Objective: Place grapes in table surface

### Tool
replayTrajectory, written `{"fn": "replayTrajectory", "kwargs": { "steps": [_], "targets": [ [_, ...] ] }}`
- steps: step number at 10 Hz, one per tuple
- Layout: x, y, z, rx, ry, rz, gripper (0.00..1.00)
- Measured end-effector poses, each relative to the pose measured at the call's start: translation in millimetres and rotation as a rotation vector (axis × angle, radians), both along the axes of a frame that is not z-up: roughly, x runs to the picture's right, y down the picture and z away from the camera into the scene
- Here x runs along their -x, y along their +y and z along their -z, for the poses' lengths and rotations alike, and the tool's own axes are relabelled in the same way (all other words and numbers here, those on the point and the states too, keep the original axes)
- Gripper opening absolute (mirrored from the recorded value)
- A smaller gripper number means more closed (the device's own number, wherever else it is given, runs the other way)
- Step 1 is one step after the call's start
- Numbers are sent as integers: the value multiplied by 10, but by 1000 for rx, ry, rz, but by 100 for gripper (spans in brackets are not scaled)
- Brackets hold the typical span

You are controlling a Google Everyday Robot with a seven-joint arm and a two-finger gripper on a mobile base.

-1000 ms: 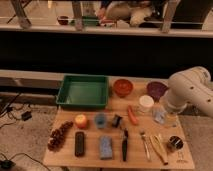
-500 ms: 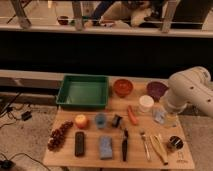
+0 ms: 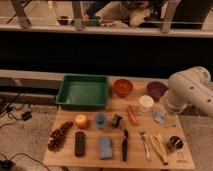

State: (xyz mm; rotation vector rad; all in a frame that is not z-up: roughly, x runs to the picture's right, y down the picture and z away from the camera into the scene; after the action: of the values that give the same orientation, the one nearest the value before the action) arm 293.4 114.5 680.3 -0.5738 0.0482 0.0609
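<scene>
The grapes [image 3: 59, 135], a long bunch of dark red-purple berries, lie at the front left corner of the light tan table surface [image 3: 90, 156]. They are left of a black block [image 3: 79, 143] and below-left of an orange round fruit [image 3: 81, 121]. My white arm [image 3: 187, 92] bends over the table's right edge. My gripper [image 3: 161, 116] hangs at its lower end over the right part of the table. It is far from the grapes and holds none of them.
A green tray [image 3: 83, 91] stands at the back left, with an orange bowl [image 3: 122, 87] and a purple bowl [image 3: 156, 90] to its right. A blue cup [image 3: 101, 120], blue sponge [image 3: 105, 147], white cup [image 3: 146, 103] and several utensils [image 3: 150, 145] fill the middle and front.
</scene>
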Motion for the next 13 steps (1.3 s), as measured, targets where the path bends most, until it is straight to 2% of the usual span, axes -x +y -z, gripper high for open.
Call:
{"fn": "replayTrajectory", "kwargs": {
  "steps": [3,8,11,13],
  "targets": [
    [-3,52,-23,16,12,-19,80],
    [72,227,-65,72,11,-156,80],
    [313,425,-18,113,-46,-178,80],
    [607,563,4,118,-127,-149,80]
  ]
}}
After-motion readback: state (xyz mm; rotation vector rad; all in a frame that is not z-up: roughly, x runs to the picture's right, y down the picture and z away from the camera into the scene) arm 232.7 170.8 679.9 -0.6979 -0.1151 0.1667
